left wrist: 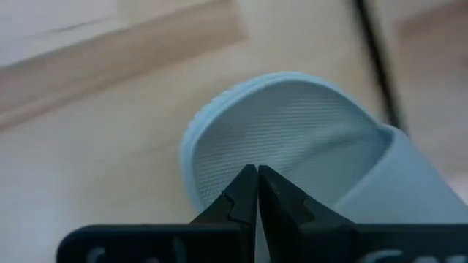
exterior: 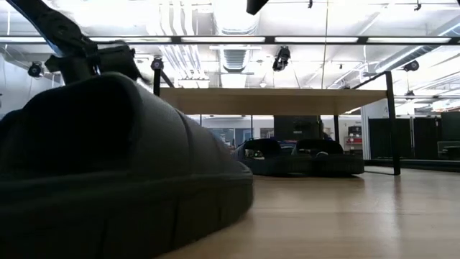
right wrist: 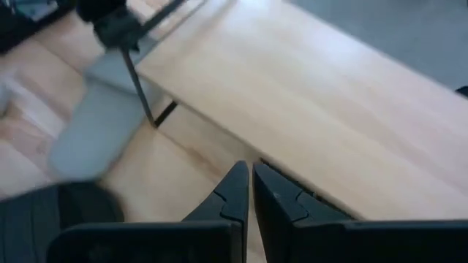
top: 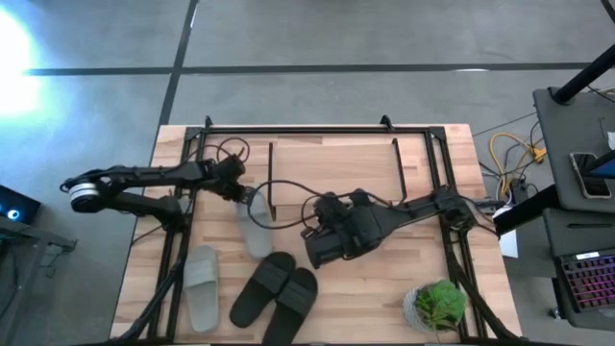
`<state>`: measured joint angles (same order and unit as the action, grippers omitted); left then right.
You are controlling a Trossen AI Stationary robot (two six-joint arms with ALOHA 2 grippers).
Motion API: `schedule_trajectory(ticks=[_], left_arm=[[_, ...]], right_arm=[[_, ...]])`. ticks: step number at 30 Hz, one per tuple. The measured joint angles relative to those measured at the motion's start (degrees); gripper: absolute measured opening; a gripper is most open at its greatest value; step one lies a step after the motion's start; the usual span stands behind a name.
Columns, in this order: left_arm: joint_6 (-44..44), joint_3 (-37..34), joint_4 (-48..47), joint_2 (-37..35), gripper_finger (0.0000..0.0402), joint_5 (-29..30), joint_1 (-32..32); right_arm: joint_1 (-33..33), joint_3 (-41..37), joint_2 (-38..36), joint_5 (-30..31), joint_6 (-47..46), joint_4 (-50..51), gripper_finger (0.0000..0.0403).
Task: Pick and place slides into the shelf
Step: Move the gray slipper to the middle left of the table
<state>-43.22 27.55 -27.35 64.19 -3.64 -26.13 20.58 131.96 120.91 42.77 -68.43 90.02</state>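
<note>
The shelf (top: pixel 332 171) stands at the table's far middle, its light board (right wrist: pixel 307 95) on thin black legs. One light grey slide (top: pixel 256 231) lies on the table by the shelf's left end. My left gripper (top: pixel 252 196) is shut above that slide's far end (left wrist: pixel 292 117). A second grey slide (top: pixel 202 286) and two black slides (top: pixel 262 285) (top: pixel 293 306) lie near the front edge. My right gripper (right wrist: pixel 248 172) is shut, raised in front of the shelf board, holding nothing. In the low view, two dark slides (exterior: pixel 295 157) rest under the board (exterior: pixel 273 101). My left gripper's shut fingertips (left wrist: pixel 245 183) point steeply down over the footbed (left wrist: pixel 285 139) of the grey slide, near its rounded end. I cannot tell whether they touch it. The slide lies flat on the table.
A potted plant (top: pixel 437 306) stands at the near right corner. Black frame rails (top: pixel 452 240) run along both table sides. A black slide (exterior: pixel 108 173) fills the low view's left. Bare tabletop (top: pixel 384 288) lies between the black slides and the plant.
</note>
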Motion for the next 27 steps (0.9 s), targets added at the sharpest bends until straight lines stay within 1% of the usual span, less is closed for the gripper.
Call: schedule_trajectory(ticks=[3, 8, 10, 12, 14, 15, 17, 19, 21, 22, 24, 27], left_arm=[[-0.4, 1.1, 0.6, -2.0, 0.0, -1.6, 3.0], [-3.4, 1.2, 0.3, -5.3, 0.0, -0.2, 7.6], [-4.0, 1.1, -1.2, -6.6, 0.0, 0.7, 8.6], [-4.1, 1.1, -2.9, -8.2, 0.0, 3.5, 8.8], [-4.1, 1.1, -4.9, -10.1, 0.0, 6.3, 8.6], [-4.0, 1.1, -5.8, -11.0, 0.0, 7.4, 8.6], [-3.1, 1.1, -7.8, -13.0, 0.0, 7.7, 8.6], [-2.7, 1.1, -10.0, -14.8, 0.0, 7.9, 8.6], [-2.9, 1.0, -12.4, -16.4, 0.0, 9.2, 8.6], [-2.9, 0.9, -12.9, -17.1, 0.0, 10.3, 8.6], [-2.9, 0.5, -12.1, -18.3, 0.0, 12.4, 8.6], [-2.1, -0.1, -9.6, -18.8, 0.0, 14.7, 8.5]], right_arm=[[-0.1, 0.0, -0.9, 0.9, 2.0, -0.2, 0.0013], [-0.2, 0.3, -1.6, 0.6, 6.4, -0.6, 0.0013], [-0.2, 0.6, -1.6, -0.7, 9.1, -1.8, 0.0013], [-0.2, 0.5, -1.6, -3.0, 15.1, -5.8, 0.0015], [0.1, -0.1, -1.6, -5.6, 25.2, -11.7, 0.0021], [0.4, -0.6, -1.6, -6.1, 30.8, -14.8, 0.0026], [0.8, -1.6, -1.3, -6.4, 41.9, -20.7, 0.0041], [0.8, -1.9, -1.1, -6.2, 51.8, -23.7, 0.0059], [0.1, -2.1, -1.0, -5.6, 59.1, -25.6, 0.008], [-0.3, -2.1, -0.9, -5.4, 61.4, -26.2, 0.0092], [-1.1, -2.2, -0.8, -5.2, 63.1, -26.1, 0.0114], [-1.8, -2.2, -0.8, -5.2, 61.4, -26.3, 0.0142]])
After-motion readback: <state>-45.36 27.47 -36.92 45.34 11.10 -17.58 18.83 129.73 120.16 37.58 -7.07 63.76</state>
